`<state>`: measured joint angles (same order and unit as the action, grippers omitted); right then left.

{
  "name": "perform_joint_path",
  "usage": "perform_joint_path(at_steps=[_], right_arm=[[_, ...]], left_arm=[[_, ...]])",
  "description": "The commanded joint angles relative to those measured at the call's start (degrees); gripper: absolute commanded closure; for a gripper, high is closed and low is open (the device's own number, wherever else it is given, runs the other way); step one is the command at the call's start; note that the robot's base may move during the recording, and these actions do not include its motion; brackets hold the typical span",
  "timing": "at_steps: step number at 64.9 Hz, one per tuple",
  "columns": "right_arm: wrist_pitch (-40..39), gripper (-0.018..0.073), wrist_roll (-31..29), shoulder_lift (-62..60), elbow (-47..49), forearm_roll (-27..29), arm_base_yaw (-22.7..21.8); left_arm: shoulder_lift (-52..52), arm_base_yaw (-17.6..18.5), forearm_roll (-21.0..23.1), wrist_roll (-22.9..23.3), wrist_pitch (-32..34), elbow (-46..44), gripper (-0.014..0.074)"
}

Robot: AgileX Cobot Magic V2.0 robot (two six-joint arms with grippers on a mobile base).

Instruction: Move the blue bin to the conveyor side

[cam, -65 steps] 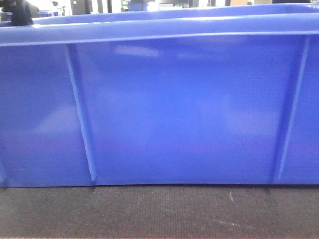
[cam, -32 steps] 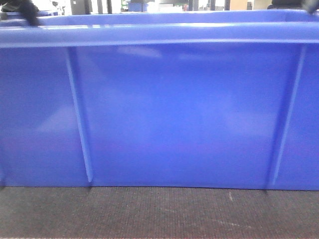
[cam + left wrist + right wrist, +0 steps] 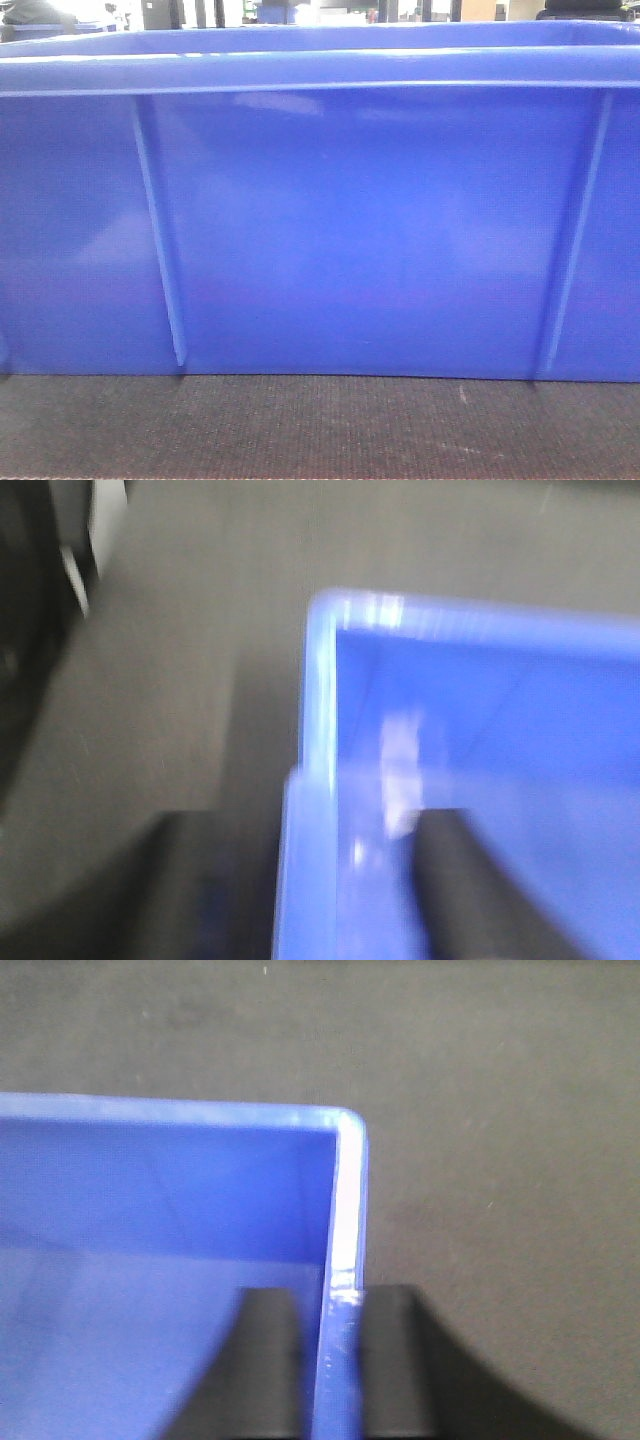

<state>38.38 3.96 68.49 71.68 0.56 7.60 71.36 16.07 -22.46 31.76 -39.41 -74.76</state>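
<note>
Straddling the side rim, the right end effector (image 3: 335,1360) looks clamped on the blue bin (image 3: 360,230), which rests on the conveyor side (image 3: 320,425); the left end effector (image 3: 340,890) is too blurred to judge, so next likely comes release.

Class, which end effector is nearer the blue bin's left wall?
Left. The left end effector straddles the blue bin's left wall; the right end effector straddles the opposite wall.

Blue bin (image 3: 370,230) cropped at both sides; left wrist view motion-blurred, left tool (image 3: 470,890) indistinct.
</note>
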Motion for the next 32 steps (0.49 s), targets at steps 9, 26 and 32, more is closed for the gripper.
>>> perform_joint_path(at_steps=[9,26,32], right_arm=[[-4.2,0.0629,-0.6,-4.6,2.1,-0.9,0.1],[-7.5,0.0629,-0.6,-10.9,4.9,-0.9,0.1],[-6.5,0.0638,-0.6,-14.1,3.8,-1.1,0.1]], left_arm=[[-6.0,-0.4,-3.1,0.4,6.4,-1.3,0.0610],[-11.9,-0.4,-3.7,0.4,4.2,-3.1,0.0604],[-15.5,-0.4,-1.9,0.4,4.5,-0.8,0.0604]])
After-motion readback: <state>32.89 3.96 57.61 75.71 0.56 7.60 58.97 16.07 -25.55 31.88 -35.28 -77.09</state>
